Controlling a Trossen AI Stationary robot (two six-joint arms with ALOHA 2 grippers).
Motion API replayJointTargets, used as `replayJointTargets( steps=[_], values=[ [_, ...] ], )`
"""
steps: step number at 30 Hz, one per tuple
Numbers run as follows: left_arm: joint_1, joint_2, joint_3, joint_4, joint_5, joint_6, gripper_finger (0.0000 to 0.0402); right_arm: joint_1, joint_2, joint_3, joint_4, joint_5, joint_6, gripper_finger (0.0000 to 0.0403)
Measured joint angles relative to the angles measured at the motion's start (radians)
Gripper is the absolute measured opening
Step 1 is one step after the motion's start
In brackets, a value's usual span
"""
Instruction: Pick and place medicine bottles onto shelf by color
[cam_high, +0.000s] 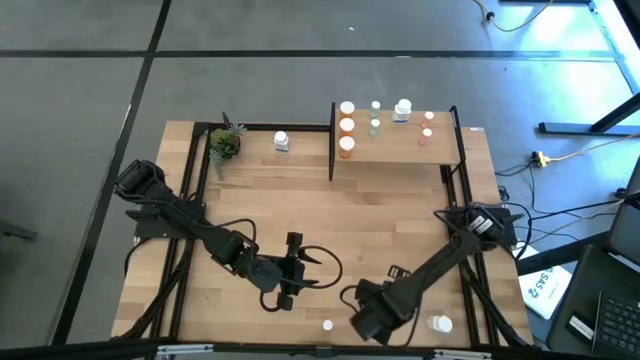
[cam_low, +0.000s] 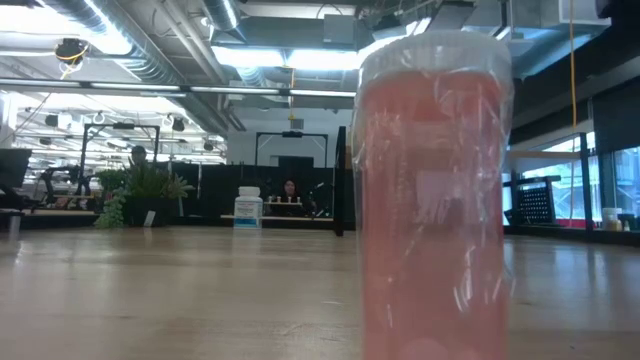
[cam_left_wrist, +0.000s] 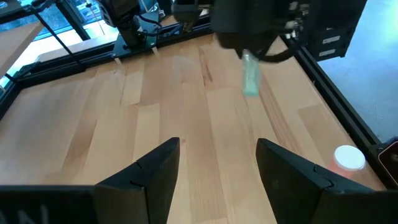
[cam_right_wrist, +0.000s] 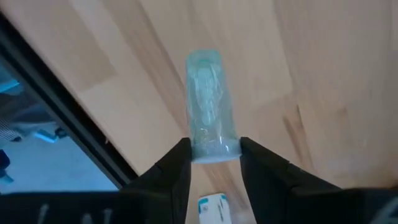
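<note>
Nearest the front edge of the light-wood counter (cam_high: 320, 215), a small pinkish-red round bottle with a white cap (cam_low: 432, 200) stands upright and fills the low view; a white bottle (cam_high: 440, 323) stands just beside the right arm.

Our right hand (cam_right_wrist: 214, 163) is closed on a pale green translucent bottle (cam_right_wrist: 210, 106), pinching it at its white-capped end so the body sticks out ahead of the fingers. In the left wrist view the same bottle (cam_left_wrist: 250, 74) hangs clear above the counter, so we judge it is lifted for carrying to the shelf.

Our left hand (cam_left_wrist: 217, 163) sits near the counter's middle, jaws apart and holding nothing; we take it to be waiting.

Farther back, one white bottle (cam_high: 281, 141) stands alone beside a small green potted plant (cam_high: 224, 143).

At the far edge is the raised light-wood shelf on a black frame (cam_high: 395, 148). Orange bottles (cam_high: 346, 126) line its left side, green ones (cam_high: 374, 118) come next, then a white one and pinkish ones. We judge the held green bottle belongs with the green group.
</note>
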Motion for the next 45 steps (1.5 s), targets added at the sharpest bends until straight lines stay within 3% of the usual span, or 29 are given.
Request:
replayJointTargets(
  steps=[15,32,40,45],
  values=[
    [0.000,0.000,0.000,0.000,0.000,0.000,0.0206,-0.115,0.001,-0.095,-0.008,-0.172,-0.003,0.0128],
    [0.000,0.000,0.000,0.000,0.000,0.000,0.0206,-0.121,0.002,-0.114,0.037,-0.125,-0.047,0.0128],
    [0.000,0.000,0.000,0.000,0.000,0.000,0.0206,-0.134,0.002,-0.114,0.023,-0.233,-0.013,0.0128],
    [0.000,0.000,0.000,0.000,0.000,0.000,0.0206,-0.157,0.006,-0.114,0.010,-0.240,0.033,0.0128]
  ],
)
